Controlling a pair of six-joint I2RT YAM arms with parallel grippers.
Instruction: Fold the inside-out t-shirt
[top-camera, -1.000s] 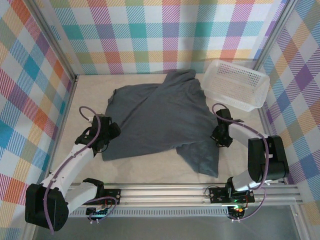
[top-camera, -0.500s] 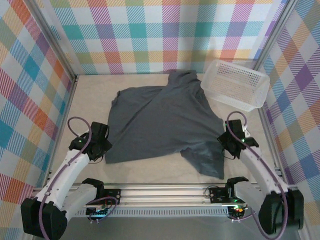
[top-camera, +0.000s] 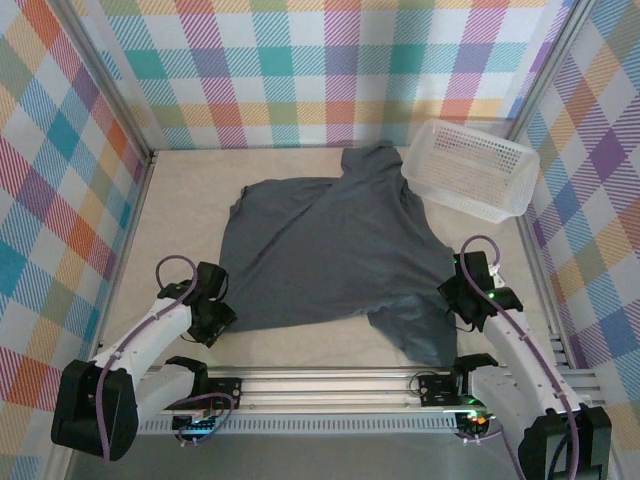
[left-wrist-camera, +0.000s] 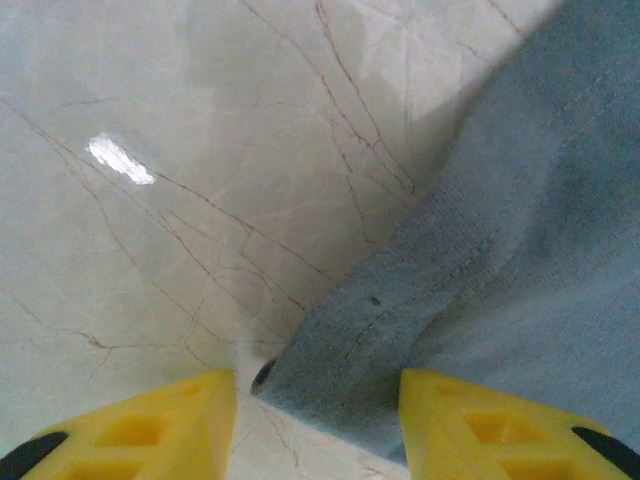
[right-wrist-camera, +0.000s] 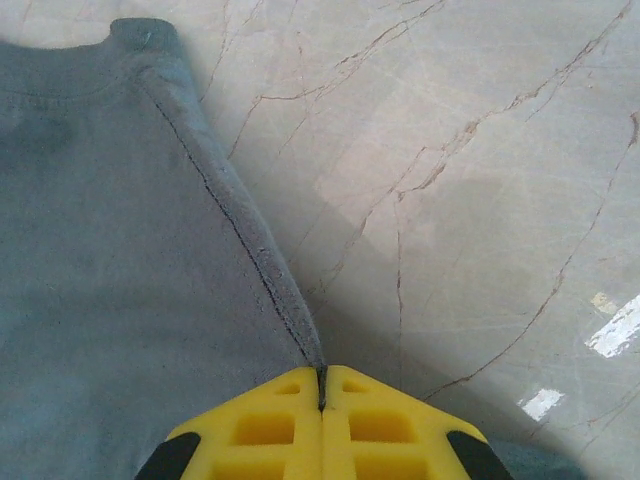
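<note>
At the near left, the left gripper (left-wrist-camera: 318, 385) sits low with its yellow fingers (left-wrist-camera: 170, 420) parted, and the near-left corner of the inside-out t-shirt (top-camera: 330, 250) lies between them on the pale veined table (top-camera: 180, 210). The dark slate-grey shirt is spread across the middle of the table, and its far end reaches just beside the white mesh basket (top-camera: 520, 165) in the far right corner. At the near right, the right gripper (right-wrist-camera: 322, 385) is pinched tight on the shirt's seamed right edge — the stitched hem runs straight into the closed fingertips.
</note>
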